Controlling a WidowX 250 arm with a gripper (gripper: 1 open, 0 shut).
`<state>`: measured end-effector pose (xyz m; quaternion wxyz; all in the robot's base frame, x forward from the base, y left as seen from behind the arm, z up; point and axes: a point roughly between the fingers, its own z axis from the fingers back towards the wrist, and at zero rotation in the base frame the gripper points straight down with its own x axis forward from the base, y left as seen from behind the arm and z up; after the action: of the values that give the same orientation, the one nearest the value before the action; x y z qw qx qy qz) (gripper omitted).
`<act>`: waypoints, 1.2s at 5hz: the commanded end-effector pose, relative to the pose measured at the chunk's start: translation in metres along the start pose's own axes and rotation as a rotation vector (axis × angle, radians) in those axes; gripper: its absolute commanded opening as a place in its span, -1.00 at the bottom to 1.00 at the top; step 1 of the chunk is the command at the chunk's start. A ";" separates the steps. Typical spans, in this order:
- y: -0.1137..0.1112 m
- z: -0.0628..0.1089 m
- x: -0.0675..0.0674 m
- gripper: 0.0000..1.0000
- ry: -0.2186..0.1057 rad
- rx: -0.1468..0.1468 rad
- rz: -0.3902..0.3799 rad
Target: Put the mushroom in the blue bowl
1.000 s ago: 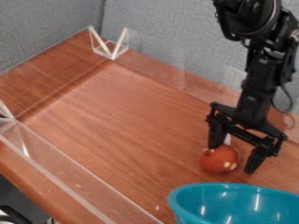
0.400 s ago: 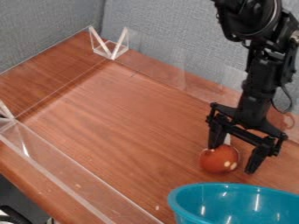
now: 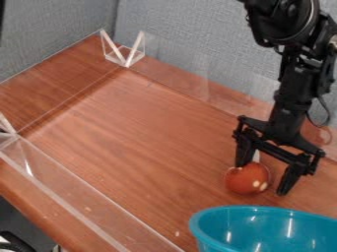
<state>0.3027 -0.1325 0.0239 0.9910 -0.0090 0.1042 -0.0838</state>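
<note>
Glossy red-orange, the mushroom point(image 3: 246, 179) lies on its side on the wooden table point(image 3: 132, 118), toward the near right of the scene. Its round cap faces the camera and its short cream stem points away, so its long axis runs roughly near to far in the view. The gripper point(image 3: 273, 173) stands directly over it, pointing almost straight down, jaws spread wide with nothing between them yet held. The left finger point(image 3: 242, 156) comes down just behind the cap; the right one drops just beyond the cap's right side. The mushroom thus sits low between the two fingers, a little to the left of their midline. Whether either finger touches it cannot be told from this view.

The coming move seems to turn on that bracket: the jaws look set to close across the cap, rather than along the mushroom's length, cap to stem. A smooth, rounded cap could slip or squirt out under such a pinch — a risk, not a certainty.

The blue bowl point(image 3: 224, 231) lies just near of the mushroom, at the bottom right edge — teal plastic, smooth-rimmed, lighter inside, far wider than the toy, and partly cut off by the frame. The lift would be short.

The table is reddish, polished wood with visible grain, fenced by low clear acrylic walls point(image 3: 59, 187) along its left and far sides. The black arm point(image 3: 297, 69) rises against a grey backdrop.
</note>
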 end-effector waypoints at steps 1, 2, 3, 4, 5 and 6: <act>0.004 -0.005 0.002 -1.00 -0.012 0.000 0.020; 0.005 0.007 -0.004 -1.00 -0.040 0.008 0.026; 0.004 0.015 -0.010 -1.00 -0.060 0.012 0.033; 0.002 0.024 -0.015 -1.00 -0.081 0.017 0.036; 0.001 0.032 -0.021 -1.00 -0.101 0.022 0.039; 0.000 0.038 -0.026 -1.00 -0.117 0.025 0.042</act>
<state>0.2825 -0.1241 0.0447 0.9952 0.0119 0.0778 -0.0574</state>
